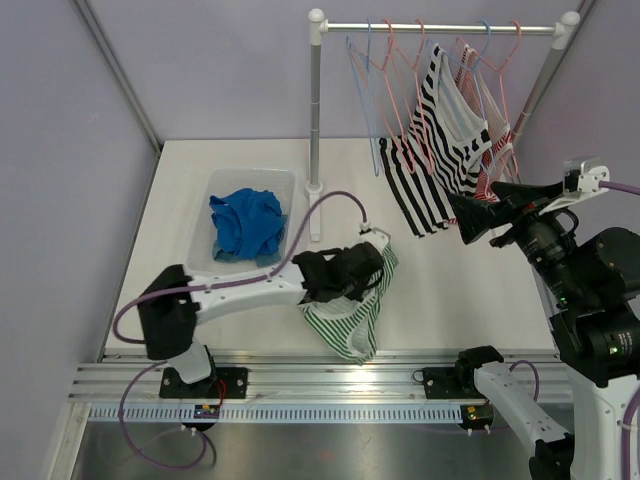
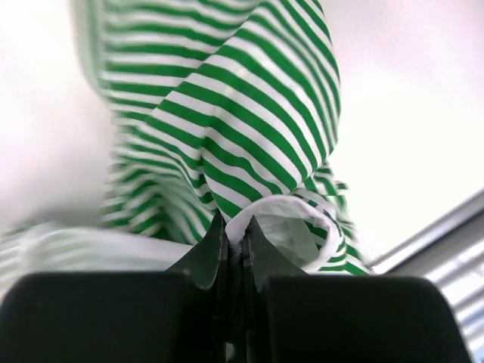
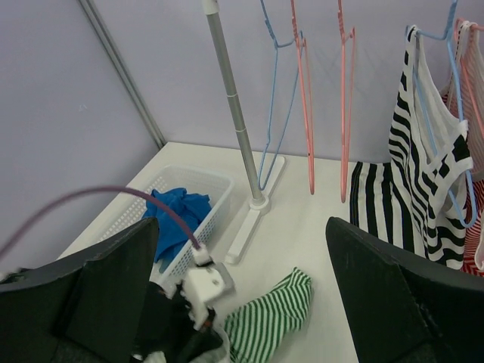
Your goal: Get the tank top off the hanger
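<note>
A green-and-white striped tank top (image 1: 350, 325) hangs crumpled from my left gripper above the table near the front edge, off any hanger. My left gripper (image 1: 345, 275) is lifting it, shut on its white edge band. In the left wrist view the band (image 2: 261, 210) is pinched between the closed fingers of the left gripper (image 2: 236, 227), and the striped cloth (image 2: 227, 113) rises above them. A black-and-white striped tank top (image 1: 435, 150) hangs on a hanger on the rack. My right gripper (image 1: 480, 210) hovers open just beside its lower hem, holding nothing. The right wrist view shows this top (image 3: 412, 189) to the right of the right gripper (image 3: 242, 223).
A clothes rack (image 1: 315, 110) stands at the back with several empty pink and blue hangers (image 1: 390, 90). A red-striped garment (image 1: 495, 160) hangs behind the black one. A white basket (image 1: 225, 185) at the left holds blue cloth (image 1: 245, 225). A metal rail (image 1: 320, 375) runs along the front.
</note>
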`<state>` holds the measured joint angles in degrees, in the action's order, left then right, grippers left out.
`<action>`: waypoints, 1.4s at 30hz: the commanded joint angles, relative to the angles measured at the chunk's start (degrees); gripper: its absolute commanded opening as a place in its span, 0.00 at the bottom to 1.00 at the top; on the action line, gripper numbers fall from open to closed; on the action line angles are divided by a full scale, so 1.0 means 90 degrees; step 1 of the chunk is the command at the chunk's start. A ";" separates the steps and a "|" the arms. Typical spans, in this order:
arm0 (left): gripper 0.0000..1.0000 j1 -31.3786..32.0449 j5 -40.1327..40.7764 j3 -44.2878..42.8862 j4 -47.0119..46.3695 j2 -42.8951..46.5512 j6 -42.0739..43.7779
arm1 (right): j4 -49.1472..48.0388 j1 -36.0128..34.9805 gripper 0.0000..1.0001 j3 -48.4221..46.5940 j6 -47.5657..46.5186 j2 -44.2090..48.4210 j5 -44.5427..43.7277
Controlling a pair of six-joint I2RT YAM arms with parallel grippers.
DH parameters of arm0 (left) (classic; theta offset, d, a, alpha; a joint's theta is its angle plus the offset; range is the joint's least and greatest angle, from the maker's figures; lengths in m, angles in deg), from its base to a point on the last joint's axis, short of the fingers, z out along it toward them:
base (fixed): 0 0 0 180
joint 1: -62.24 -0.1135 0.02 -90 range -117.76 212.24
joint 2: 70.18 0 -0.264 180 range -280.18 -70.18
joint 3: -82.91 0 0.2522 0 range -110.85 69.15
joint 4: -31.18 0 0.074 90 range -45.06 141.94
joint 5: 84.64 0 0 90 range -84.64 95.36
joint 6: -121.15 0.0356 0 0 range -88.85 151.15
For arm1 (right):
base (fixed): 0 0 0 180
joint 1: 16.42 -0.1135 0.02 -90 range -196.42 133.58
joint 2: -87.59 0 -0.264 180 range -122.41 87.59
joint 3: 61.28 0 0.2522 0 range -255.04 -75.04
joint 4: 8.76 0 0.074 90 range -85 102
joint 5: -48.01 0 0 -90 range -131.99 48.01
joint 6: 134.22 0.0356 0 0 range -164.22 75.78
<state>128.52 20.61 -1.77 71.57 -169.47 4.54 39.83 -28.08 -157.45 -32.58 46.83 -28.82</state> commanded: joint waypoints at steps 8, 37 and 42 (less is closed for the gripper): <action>0.00 -0.1103 0.2515 -0.2217 0.2157 0.2320 0.0310 | -0.0364 0.0016 0.99 0.0143 0.0113 -0.0013 0.0089; 0.00 -0.6290 -0.0698 -0.4288 0.3623 -0.0402 0.1286 | -0.0627 0.0007 1.00 0.0397 0.0045 0.0163 0.0226; 0.00 -0.6125 -0.1196 -0.4026 0.3204 -0.1300 0.1404 | -0.0774 0.0007 1.00 0.0543 0.0103 0.0104 0.0246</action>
<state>71.78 12.37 -38.11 102.68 -179.06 15.27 36.13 -28.08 -153.17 -31.97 48.17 -27.80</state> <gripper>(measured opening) 0.044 0.993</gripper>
